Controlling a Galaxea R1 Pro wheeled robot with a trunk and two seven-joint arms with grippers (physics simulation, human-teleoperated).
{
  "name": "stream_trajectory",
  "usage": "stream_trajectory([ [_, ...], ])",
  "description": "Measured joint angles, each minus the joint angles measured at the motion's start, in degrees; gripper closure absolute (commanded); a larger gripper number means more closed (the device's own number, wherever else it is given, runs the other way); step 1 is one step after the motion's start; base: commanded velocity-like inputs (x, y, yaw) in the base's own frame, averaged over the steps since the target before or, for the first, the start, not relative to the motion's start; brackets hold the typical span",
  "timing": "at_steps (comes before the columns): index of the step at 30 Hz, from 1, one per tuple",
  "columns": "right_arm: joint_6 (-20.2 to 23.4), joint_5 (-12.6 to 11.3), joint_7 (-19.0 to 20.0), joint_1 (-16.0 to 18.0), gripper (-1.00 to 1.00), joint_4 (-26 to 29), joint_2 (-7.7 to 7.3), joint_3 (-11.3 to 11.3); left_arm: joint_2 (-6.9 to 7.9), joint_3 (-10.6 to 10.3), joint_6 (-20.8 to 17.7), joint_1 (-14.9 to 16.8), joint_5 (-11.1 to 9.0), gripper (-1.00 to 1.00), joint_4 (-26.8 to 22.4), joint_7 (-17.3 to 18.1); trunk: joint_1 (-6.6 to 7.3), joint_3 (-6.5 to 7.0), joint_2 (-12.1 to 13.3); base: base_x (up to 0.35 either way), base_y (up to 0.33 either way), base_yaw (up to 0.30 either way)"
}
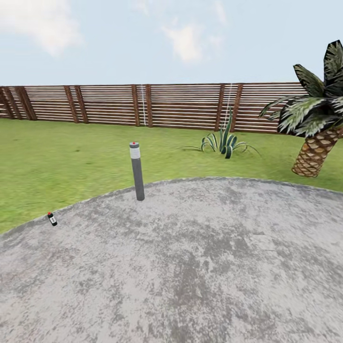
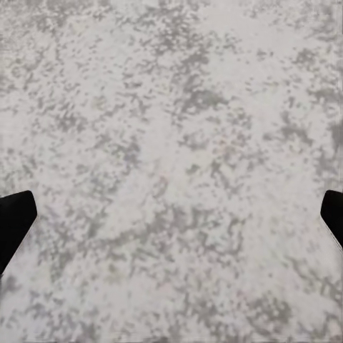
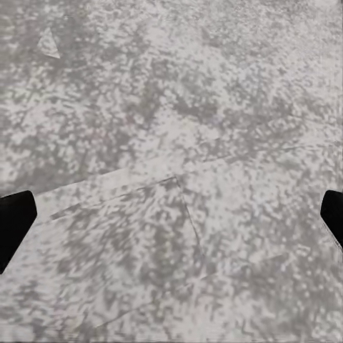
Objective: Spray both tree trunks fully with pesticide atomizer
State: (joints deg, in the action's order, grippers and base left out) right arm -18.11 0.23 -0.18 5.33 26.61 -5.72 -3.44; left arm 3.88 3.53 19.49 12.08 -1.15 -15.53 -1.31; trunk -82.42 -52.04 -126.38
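Observation:
The pesticide atomizer point(image 1: 52, 219) is a small dark bottle with a red cap and a white label. It stands upright at the left edge of the grey paved circle point(image 1: 190, 267), where paving meets lawn. In the left wrist view, my left gripper point(image 2: 171, 221) is open, its dark fingertips point(image 2: 14, 218) wide apart over bare speckled paving. My right gripper point(image 3: 171, 221) is also open, with fingertips point(image 3: 14, 218) spread above cracked grey paving. Nothing lies between either pair of fingers. A palm tree and its trunk are in view.
A grey bollard light point(image 1: 137, 170) stands at the paving's far edge. Green lawn point(image 1: 57, 162) runs back to a brown slat fence point(image 1: 143, 105). A spiky striped plant point(image 1: 225, 142) grows mid-lawn, and a short scaly-trunked palm point(image 1: 315, 151) stands at right.

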Motion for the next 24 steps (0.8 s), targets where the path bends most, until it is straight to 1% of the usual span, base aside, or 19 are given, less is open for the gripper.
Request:
stream_trajectory([
  [24, 0.0, 0.0, 0.0, 0.0, -1.00, 0.0, 0.00, 0.0, 0.00, 0.0, 0.0, 0.0, 0.0, -1.00, 0.0, 0.0, 0.00, 0.00, 0.0, 0.338, -0.081, 0.276],
])
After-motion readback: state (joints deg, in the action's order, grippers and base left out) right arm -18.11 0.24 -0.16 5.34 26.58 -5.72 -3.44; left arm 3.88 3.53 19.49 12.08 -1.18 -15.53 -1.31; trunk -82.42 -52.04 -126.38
